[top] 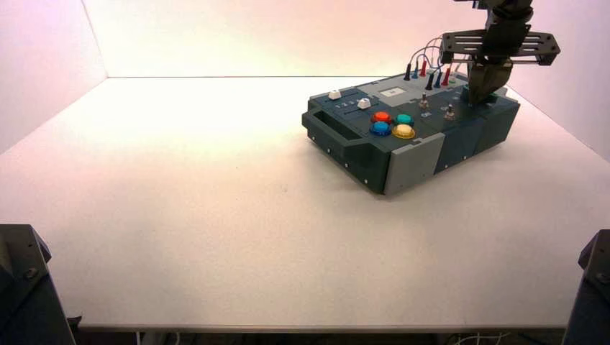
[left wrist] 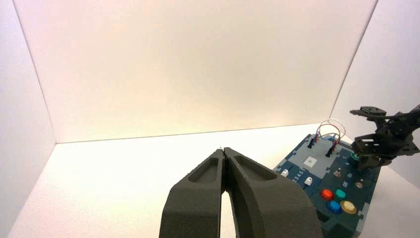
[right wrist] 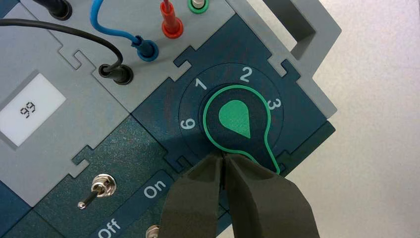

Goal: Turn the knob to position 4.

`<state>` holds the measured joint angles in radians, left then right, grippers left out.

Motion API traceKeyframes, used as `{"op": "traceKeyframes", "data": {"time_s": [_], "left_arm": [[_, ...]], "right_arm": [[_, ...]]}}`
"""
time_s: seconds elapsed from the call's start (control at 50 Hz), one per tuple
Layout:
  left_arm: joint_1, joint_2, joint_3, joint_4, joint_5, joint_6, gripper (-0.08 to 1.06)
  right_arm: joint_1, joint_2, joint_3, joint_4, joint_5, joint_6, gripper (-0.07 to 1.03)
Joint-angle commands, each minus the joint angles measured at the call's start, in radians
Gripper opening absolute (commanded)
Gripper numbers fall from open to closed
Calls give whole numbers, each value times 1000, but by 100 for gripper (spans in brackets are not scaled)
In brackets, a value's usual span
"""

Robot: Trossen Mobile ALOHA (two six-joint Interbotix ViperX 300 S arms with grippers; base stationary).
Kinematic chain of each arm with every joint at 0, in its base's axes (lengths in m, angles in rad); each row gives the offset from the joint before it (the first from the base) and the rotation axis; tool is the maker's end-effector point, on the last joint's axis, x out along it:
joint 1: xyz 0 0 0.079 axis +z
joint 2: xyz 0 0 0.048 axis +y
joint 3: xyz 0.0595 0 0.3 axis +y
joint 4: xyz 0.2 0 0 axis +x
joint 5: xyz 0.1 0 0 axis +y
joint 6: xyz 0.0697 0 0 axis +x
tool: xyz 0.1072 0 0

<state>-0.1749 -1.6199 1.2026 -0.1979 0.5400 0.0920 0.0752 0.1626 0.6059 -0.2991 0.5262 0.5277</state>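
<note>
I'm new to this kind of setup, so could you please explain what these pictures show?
Two robot arms stand at a table. The high view looks down from above and behind them; the other two come from cameras on each wrist. On the table lies a box with a knob, four push buttons, sliders, toggle switches and wires. The right gripper, fingers together, is over the box's right part, at the knob's pointer end. The left gripper waits, closed, at the table's near left. Neither gripper seems to hold anything.
</note>
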Motion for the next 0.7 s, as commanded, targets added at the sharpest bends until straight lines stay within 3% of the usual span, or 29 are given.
{"op": "traceKeyframes", "data": {"time_s": [0.02, 0.7], "left_arm": [[6, 6, -14, 2, -12, 0, -3], [6, 6, -14, 0, -12, 0, -3]], "right_arm": [[18, 6, 0, 11, 3, 2, -2], [98, -5, -8, 55, 5, -3, -2]]}}
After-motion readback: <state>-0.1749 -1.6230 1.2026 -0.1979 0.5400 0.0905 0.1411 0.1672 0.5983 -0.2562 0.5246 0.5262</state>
